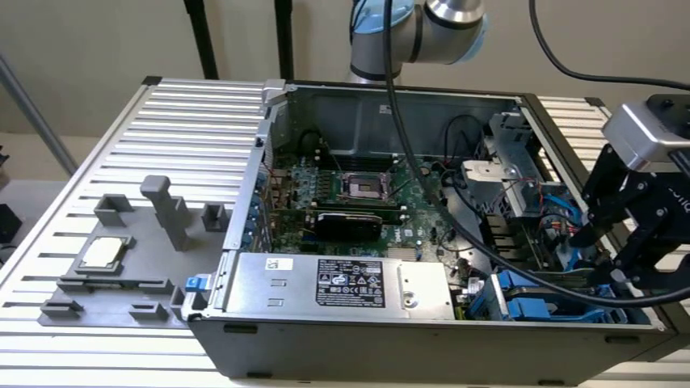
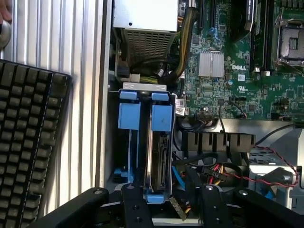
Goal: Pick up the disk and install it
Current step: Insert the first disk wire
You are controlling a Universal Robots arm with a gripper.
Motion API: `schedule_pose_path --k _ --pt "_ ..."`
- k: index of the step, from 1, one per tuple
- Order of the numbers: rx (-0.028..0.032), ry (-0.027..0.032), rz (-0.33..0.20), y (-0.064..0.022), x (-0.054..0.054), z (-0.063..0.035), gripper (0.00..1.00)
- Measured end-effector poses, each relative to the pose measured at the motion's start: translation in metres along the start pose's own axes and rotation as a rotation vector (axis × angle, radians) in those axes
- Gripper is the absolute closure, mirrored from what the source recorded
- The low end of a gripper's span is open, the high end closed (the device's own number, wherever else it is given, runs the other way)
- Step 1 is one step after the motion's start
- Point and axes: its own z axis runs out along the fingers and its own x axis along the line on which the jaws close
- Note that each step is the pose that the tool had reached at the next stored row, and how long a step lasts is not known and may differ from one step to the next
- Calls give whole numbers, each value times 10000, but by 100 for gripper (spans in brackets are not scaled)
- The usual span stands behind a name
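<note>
The disk [image 2: 159, 152] stands on edge in the drive bay of the open computer case [image 1: 431, 343]. Its silver-grey body sits in a bright blue carrier, beside a second blue carrier [image 2: 129, 116]. My gripper [image 2: 172, 194] hangs just above the bay with its black fingers [image 2: 135, 199] apart. The near end of the disk's carrier lies between them, close to one finger and clear of the other. In the exterior view my gripper [image 1: 623, 263] is over the case's corner at that view's right, above the blue carriers [image 1: 536, 309].
A black keyboard [image 2: 28, 142] lies on the ribbed table beside the case. A big grey metal box [image 1: 334, 283] with a black label, the green motherboard [image 1: 356, 202] and loose cables [image 2: 223, 171] crowd the bay. A small silver chip [image 1: 100, 253] rests on a grey fixture.
</note>
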Motion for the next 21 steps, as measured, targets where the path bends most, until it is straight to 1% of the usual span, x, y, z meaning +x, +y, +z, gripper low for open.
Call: schedule_pose_path --k 3,5,7,8,9,11,12,13,15,17,20,21 --pt "-1 0 -5 -4 -32 58 53" --pt "-1 5 -14 -7 -89 98 53" --pt "-2 25 -20 -10 -143 130 53" --pt "-3 31 -24 -9 -154 141 51" --pt "-3 35 -31 -3 -158 145 45" --pt "-5 37 -50 14 -159 149 45" --pt "-5 38 -55 22 -159 149 39" --pt "-8 40 -57 24 -157 149 39" --pt "-14 41 -58 25 -118 146 39" --pt "-30 36 -56 27 -38 140 39" --pt "-70 24 -54 30 82 132 39" --pt "-88 10 -54 31 112 131 39"
